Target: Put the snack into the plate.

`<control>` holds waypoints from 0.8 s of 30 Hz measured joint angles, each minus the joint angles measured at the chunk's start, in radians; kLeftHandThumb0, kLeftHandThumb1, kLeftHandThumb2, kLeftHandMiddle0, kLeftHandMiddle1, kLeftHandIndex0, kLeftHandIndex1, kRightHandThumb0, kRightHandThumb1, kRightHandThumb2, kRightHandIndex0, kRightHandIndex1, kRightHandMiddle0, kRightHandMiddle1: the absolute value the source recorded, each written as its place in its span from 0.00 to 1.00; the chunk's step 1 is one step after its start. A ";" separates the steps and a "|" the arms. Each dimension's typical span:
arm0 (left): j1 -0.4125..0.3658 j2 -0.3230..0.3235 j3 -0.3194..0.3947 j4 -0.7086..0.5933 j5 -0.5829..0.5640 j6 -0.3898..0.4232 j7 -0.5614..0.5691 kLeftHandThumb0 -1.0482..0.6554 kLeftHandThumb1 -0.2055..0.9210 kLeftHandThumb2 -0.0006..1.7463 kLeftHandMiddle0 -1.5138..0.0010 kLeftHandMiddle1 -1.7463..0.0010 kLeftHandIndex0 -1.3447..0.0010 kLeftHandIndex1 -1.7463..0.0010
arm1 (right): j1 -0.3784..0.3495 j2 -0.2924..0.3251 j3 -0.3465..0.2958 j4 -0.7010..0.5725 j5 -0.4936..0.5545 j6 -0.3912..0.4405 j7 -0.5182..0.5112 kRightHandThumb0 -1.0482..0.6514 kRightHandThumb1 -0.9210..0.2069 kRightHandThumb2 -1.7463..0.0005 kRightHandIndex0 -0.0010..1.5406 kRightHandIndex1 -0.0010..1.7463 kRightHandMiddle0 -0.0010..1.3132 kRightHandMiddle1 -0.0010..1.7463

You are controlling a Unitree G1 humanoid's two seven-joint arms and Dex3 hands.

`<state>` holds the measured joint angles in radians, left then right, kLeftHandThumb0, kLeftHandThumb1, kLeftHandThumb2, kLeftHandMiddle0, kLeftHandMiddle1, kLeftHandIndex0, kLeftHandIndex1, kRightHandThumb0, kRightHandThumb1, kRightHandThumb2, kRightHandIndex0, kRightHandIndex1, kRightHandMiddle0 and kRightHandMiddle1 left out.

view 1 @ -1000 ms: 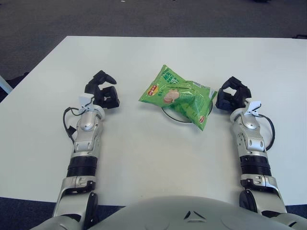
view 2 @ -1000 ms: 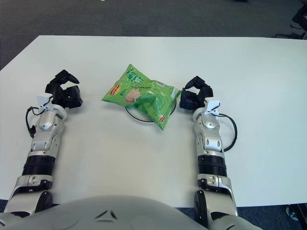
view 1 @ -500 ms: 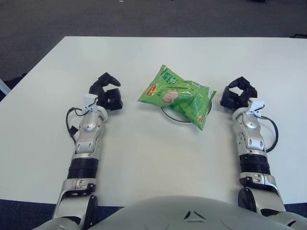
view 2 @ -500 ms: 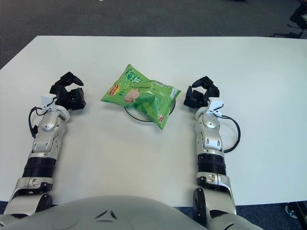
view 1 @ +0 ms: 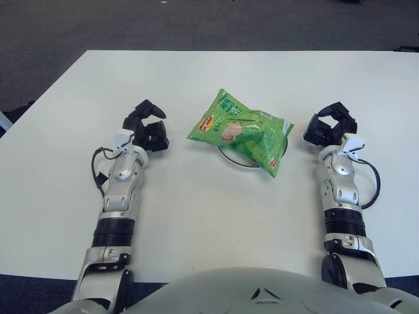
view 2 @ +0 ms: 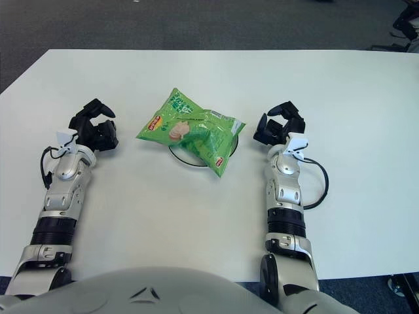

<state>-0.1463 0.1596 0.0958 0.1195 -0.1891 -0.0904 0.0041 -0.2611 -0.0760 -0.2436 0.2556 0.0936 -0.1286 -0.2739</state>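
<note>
A green snack bag point(view 1: 242, 131) lies across a white plate point(view 1: 234, 159) with a dark rim, near the middle of the white table. The bag covers most of the plate and overhangs it on both sides. My left hand point(view 1: 146, 127) is to the left of the bag, a hand's width away, its black fingers relaxed and holding nothing. My right hand point(view 1: 330, 125) is to the right of the bag and plate, clear of both, fingers loosely spread and holding nothing.
The white table point(view 1: 196, 216) reaches the far edge, where dark carpet point(view 1: 131, 26) begins. A black cable point(view 1: 373, 186) loops beside my right wrist, and another point(view 1: 95, 171) beside my left wrist.
My right hand has drawn back to the right, away from the bag. My left hand has shifted slightly right toward the bag. The bag stays on the plate.
</note>
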 measured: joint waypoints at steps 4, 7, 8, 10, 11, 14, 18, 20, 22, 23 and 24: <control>0.001 -0.001 -0.001 -0.002 0.000 0.000 0.003 0.33 0.43 0.78 0.10 0.00 0.52 0.00 | -0.002 0.003 -0.003 0.004 0.002 -0.019 -0.001 0.30 0.66 0.15 0.87 1.00 0.56 1.00; 0.001 -0.002 -0.005 -0.002 0.001 0.000 0.007 0.32 0.43 0.78 0.09 0.00 0.52 0.00 | -0.003 0.004 -0.003 0.005 0.003 -0.024 0.000 0.30 0.67 0.14 0.87 1.00 0.56 1.00; 0.001 -0.003 -0.006 -0.002 0.001 0.000 0.010 0.32 0.42 0.79 0.09 0.00 0.52 0.00 | -0.003 0.004 -0.003 0.005 0.004 -0.026 0.001 0.30 0.67 0.14 0.87 1.00 0.56 1.00; 0.001 -0.003 -0.009 -0.003 0.001 0.000 0.012 0.32 0.42 0.79 0.09 0.00 0.51 0.00 | -0.003 0.004 -0.003 0.005 0.005 -0.029 0.002 0.30 0.67 0.14 0.87 1.00 0.56 1.00; 0.001 -0.004 -0.010 -0.004 0.001 0.000 0.013 0.32 0.42 0.79 0.09 0.00 0.51 0.00 | -0.003 0.004 -0.003 0.005 0.005 -0.030 0.002 0.30 0.67 0.14 0.87 1.00 0.56 1.00; 0.001 -0.005 -0.013 -0.005 0.001 0.000 0.016 0.32 0.42 0.79 0.09 0.00 0.51 0.00 | -0.003 0.004 -0.003 0.005 0.005 -0.030 0.004 0.30 0.67 0.14 0.87 1.00 0.56 1.00; 0.001 -0.006 -0.016 -0.005 0.001 0.000 0.024 0.32 0.42 0.79 0.09 0.00 0.51 0.00 | -0.003 0.004 -0.003 0.006 0.006 -0.030 0.008 0.30 0.67 0.14 0.87 1.00 0.56 1.00; 0.001 -0.006 -0.017 -0.005 0.002 0.000 0.031 0.32 0.42 0.79 0.09 0.00 0.51 0.00 | -0.003 0.004 -0.003 0.006 0.007 -0.030 0.011 0.30 0.67 0.14 0.87 1.00 0.56 1.00; 0.001 -0.007 -0.017 -0.005 0.003 0.000 0.037 0.32 0.42 0.79 0.09 0.00 0.51 0.00 | -0.003 0.005 -0.003 0.006 0.008 -0.030 0.014 0.30 0.66 0.14 0.87 1.00 0.56 1.00; 0.001 -0.007 -0.017 -0.005 0.003 0.000 0.040 0.32 0.41 0.79 0.09 0.00 0.51 0.00 | -0.003 0.005 -0.003 0.006 0.009 -0.030 0.015 0.30 0.66 0.14 0.87 1.00 0.56 1.00; 0.001 -0.007 -0.018 -0.005 0.003 0.000 0.045 0.32 0.41 0.79 0.09 0.00 0.51 0.00 | -0.003 0.005 -0.003 0.006 0.009 -0.030 0.016 0.30 0.66 0.14 0.87 1.00 0.56 1.00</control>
<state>-0.1452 0.1525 0.0782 0.1142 -0.1858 -0.0901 0.0491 -0.2638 -0.0714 -0.2464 0.2611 0.1030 -0.1585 -0.2574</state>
